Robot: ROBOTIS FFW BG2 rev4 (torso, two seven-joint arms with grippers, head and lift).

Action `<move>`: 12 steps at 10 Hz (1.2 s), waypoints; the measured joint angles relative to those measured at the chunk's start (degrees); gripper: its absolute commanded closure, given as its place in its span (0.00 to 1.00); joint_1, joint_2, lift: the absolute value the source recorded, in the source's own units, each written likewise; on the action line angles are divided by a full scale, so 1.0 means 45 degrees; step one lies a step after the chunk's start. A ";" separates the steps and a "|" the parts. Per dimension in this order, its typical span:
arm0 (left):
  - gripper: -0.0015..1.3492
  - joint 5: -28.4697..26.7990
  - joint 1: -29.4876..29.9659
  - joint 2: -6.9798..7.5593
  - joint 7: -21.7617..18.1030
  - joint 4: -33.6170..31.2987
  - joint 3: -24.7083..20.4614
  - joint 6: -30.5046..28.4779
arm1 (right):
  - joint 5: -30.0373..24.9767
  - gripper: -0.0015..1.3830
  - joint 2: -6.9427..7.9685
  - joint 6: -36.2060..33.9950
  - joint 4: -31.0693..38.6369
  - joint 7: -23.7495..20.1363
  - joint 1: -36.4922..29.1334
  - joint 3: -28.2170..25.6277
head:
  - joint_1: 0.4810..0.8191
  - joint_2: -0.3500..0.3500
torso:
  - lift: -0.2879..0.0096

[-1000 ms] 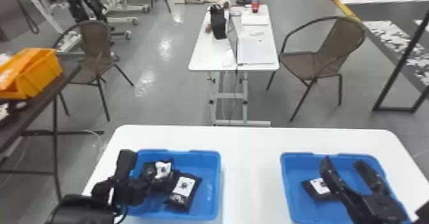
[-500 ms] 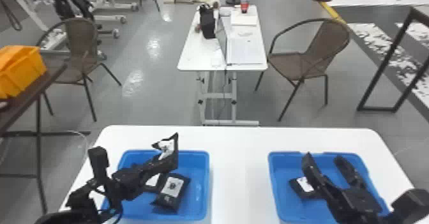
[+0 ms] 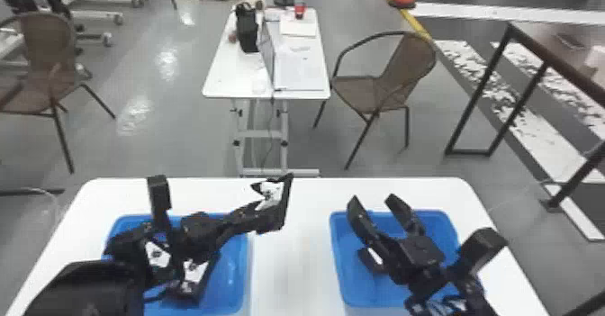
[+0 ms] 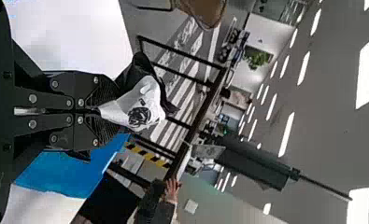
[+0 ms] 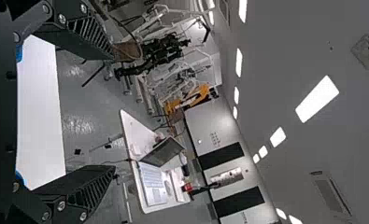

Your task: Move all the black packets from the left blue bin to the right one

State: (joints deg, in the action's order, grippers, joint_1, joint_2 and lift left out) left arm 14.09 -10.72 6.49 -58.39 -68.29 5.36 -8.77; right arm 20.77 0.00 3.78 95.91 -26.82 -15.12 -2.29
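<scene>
Left pincer: closed on a corner of a packet, its fingers [image 4: 95, 111] close together; the left pincer [image 3: 259, 218] is raised over the table [image 3: 292, 265].
Held packet [image 3: 272, 192]: at the left pincer's tips, black with a white label, sticking out beyond them.
Left bin [image 3: 246, 270]: below the left pincer and to its left, blue, partly behind the arm.
Packets in left bin: one [image 3: 157, 254] and another [image 3: 196, 272], both lower than the left pincer, on its left, partly covered by the arm.
Right pincer [image 3: 372, 202]: open, its two fingers spread wide, over the right bin [image 3: 334, 247].
Packet in right bin [image 3: 371, 263]: below the right pincer, partly hidden by it.
Laptop [image 3: 299, 74]: well beyond both pincers, on a small table [image 3: 220, 79].
Chair [image 3: 407, 67]: on the floor, far beyond the right pincer.
</scene>
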 measured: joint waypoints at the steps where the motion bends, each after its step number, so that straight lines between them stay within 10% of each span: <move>1: 0.86 -0.0338 -0.0349 -0.0140 -0.0016 0.0040 0.0357 -0.0102 | -0.0010 0.14 0.0000 -0.0264 -0.0087 -0.0246 0.0262 0.0129 | 0.63 0.32 | 0.97; 8: 0.86 -0.0475 -0.1536 -0.0999 -0.0539 0.0933 0.1894 -0.0382 | 0.0027 0.18 -0.0136 -0.1469 -0.2310 -0.1468 0.2631 0.0781 | 0.63 0.28 | 0.97; 9: 0.86 -0.0400 -0.1536 -0.1011 -0.0539 0.0935 0.2023 -0.0399 | 0.0121 0.58 -0.0133 -0.1481 -0.2554 -0.1477 0.2746 0.0782 | 0.63 0.28 | 0.97; 10: 0.86 -0.0383 -0.1530 -0.1012 -0.0538 0.0938 0.2074 -0.0411 | 0.0175 0.78 -0.0121 -0.1483 -0.2705 -0.1430 0.2841 0.0784 | 0.63 0.27 | 0.97; 12: 0.86 -0.0364 -0.1470 -0.1014 -0.0536 0.0938 0.2003 -0.0453 | 0.0447 0.80 -0.0018 -0.1458 -0.2855 -0.1283 0.2858 0.0783 | 0.63 0.28 | 0.97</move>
State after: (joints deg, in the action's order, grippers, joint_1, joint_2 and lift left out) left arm 12.46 -17.33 1.93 -60.80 -64.07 14.37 -10.81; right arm 22.78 -0.08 -2.78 83.06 -32.60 -2.26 1.24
